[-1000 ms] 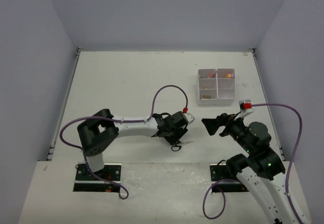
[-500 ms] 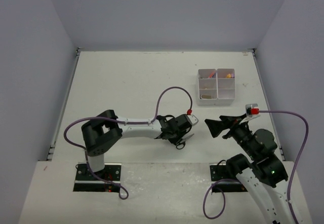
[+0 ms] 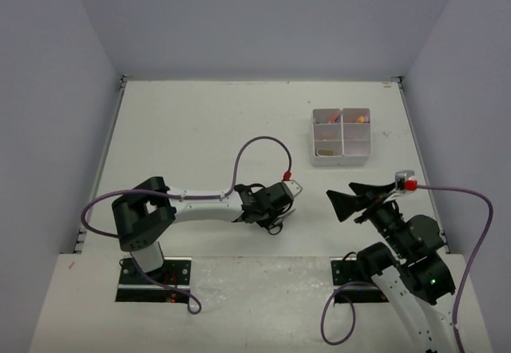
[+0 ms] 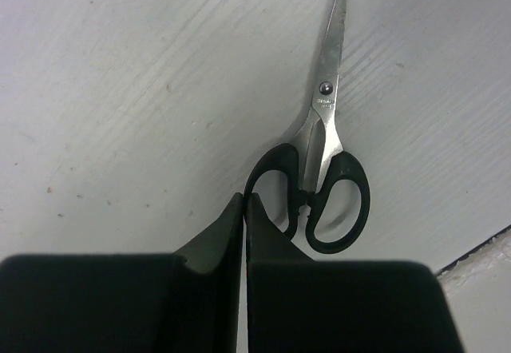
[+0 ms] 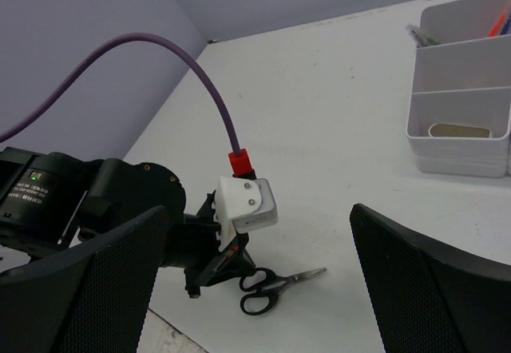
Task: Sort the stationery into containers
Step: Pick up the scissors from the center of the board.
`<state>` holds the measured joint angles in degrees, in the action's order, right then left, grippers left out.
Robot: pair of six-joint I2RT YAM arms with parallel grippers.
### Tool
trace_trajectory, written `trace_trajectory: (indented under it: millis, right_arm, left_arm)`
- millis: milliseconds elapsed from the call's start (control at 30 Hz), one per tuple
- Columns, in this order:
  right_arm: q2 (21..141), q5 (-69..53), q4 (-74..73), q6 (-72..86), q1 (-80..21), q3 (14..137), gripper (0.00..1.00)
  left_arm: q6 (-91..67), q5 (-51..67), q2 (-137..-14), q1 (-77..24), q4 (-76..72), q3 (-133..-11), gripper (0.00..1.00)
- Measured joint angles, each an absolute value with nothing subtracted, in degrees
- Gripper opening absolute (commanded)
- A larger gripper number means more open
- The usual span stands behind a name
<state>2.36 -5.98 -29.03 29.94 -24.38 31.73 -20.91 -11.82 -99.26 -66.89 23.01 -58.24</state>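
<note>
The black-handled scissors (image 4: 322, 158) are lying flat on the white worktop (image 3: 200, 129), close to its near edge and between the two arms. Their long axis is running roughly in line with the left arm's reach. The black handle loops are sitting at the end nearest the left gripper (image 4: 243, 203). The shut steel blades are pointing away from it, toward the robot's right and slightly toward the far side.

The left gripper is resting low over the worktop with its fingers pressed together and the rim of a scissors handle loop between them. Its tips are gripping the rim of the nearer handle loop.

A little further right, the right gripper (image 3: 343, 199) is hovering above the worktop with its fingers spread wide and nothing in them. It is facing the scissors and the left gripper.

Further back on the right, well apart from the scissors, the white organiser box (image 3: 357, 158) is standing on the worktop. A tan eraser (image 5: 459, 131) is lying in its near-left compartment, and thin pens (image 5: 500, 21) are leaning in the far row.
</note>
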Motion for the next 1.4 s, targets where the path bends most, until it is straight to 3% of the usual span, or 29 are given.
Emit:
trace_trajectory:
  millis: [233, 667, 867, 1167, 1400]
  right_arm:
    - [3.04, -13.09, -26.05, 28.60, -24.38, 31.07, 0.96]
    - [16.21, -31.72, -20.24, 27.58, -24.43, 29.23, 0.95]
    - [19.42, -37.79, -18.10, 26.71, -26.88, 29.81, 0.96]
    - [35.29, -23.07, -19.28, 14.60, -46.81, 44.83, 0.99]
    - [36.05, -15.57, -10.19, -4.57, -53.29, 36.73, 0.99]
  left_arm:
    - [-22.73, -13.93, -91.78, -66.87, 23.22, -56.67, 0.00]
    - [-26.03, -17.42, -75.29, -66.87, 27.67, -54.54, 0.00]
    - [-26.17, -20.48, -73.68, -66.81, 32.60, -57.17, 0.00]
    - [-22.26, -26.43, -72.11, -62.88, 41.65, -66.31, 0.00]
    - [-17.67, -25.17, -67.11, -54.81, 44.14, -66.32, 0.00]
